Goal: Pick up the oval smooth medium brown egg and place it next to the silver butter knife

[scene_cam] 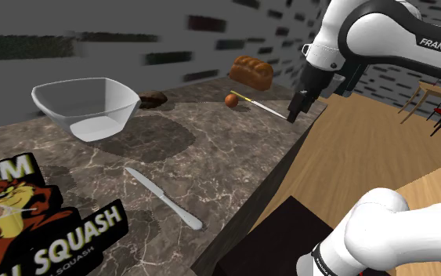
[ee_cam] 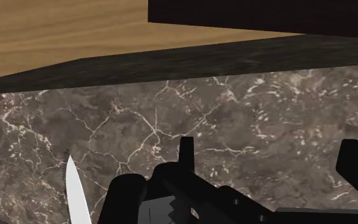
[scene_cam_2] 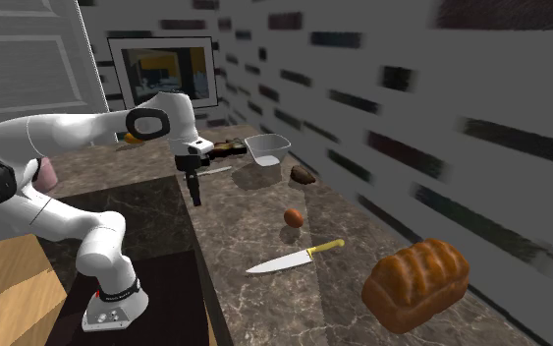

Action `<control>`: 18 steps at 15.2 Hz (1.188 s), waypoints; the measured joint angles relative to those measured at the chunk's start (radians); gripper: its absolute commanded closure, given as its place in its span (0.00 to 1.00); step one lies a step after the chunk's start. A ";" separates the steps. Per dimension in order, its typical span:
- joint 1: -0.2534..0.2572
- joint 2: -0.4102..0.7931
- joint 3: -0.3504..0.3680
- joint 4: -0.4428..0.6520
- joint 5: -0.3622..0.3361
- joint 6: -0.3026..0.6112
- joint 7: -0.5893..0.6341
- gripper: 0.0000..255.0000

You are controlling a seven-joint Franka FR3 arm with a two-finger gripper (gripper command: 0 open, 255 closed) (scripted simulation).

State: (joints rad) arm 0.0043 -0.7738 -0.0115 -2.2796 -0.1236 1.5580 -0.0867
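Brown egg lies midway across the worktop beside the yellow-handled knife; the empty gripper, fingers apart over the stand-side edge, should descend centred, clear of the blade

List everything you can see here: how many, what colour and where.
egg: one, brown, mid counter
butter knife: one, silver, between box and counter edge
kitchen knife: one, yellow handle, near egg
bowl: one, clear, counter, shoulder view's left
loaf: one, brown, counter's far end
lump: one, dark brown, beside bowl
box: one, lettered SQUASH, shoulder view's lower left
counter: one, dark marble, under all these
arm: one, white, over counter edge
gripper: one, black, open, by kitchen knife's tip
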 measured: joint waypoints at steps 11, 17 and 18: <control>-0.043 0.346 0.042 0.187 -0.013 0.145 0.159 0.00; -0.066 0.592 0.057 0.391 -0.038 0.179 0.260 0.00; -0.069 0.628 0.058 0.421 -0.043 0.183 0.276 0.00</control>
State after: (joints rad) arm -0.0646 -0.1461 0.0461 -1.8589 -0.1668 1.7405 0.1892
